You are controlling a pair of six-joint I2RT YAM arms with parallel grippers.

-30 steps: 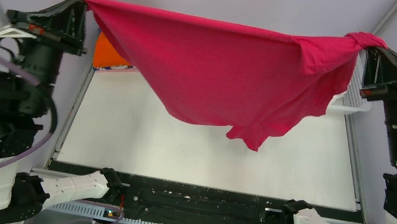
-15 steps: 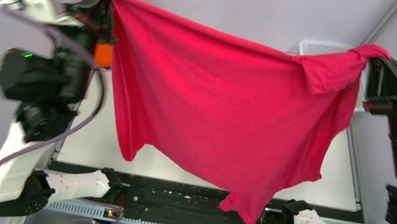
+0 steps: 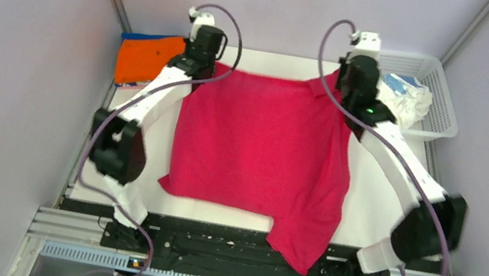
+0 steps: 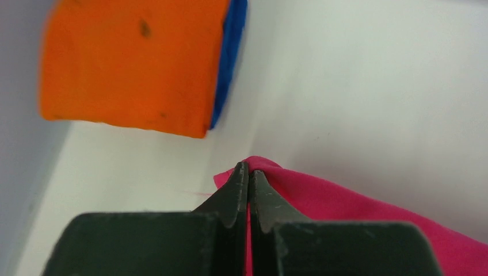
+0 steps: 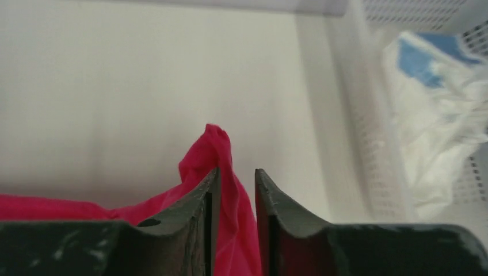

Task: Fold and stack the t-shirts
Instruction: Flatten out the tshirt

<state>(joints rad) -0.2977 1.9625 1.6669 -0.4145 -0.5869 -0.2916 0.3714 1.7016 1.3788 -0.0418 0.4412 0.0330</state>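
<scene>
Well, from above, the pink shirt [image 3: 262,149] is being laid over the white table [image 3: 382,200], its far edge still held in the air and its near right corner spilling past the near edge. The left gripper [image 3: 203,62] sits at its far left corner and the right gripper [image 3: 341,87] at its far right corner. An orange shirt [image 3: 145,60] lies folded at the far left. A basket [image 3: 442,120] at the far right holds white and pale blue shirts [image 3: 405,94].

At the left wrist, the left gripper [image 4: 248,172] is clenched on a tip of the pink shirt [image 4: 345,207], well above the table [image 4: 374,86]. The orange shirt [image 4: 132,63] rests on a blue shirt [image 4: 233,52], far and to the left, apart from the pink one.

At the right wrist, the right gripper [image 5: 237,178] has its jaws slightly parted, with a peak of the pink shirt [image 5: 210,149] standing in the gap. I cannot tell whether they pinch it. The basket [image 5: 345,144] is just to the right.
</scene>
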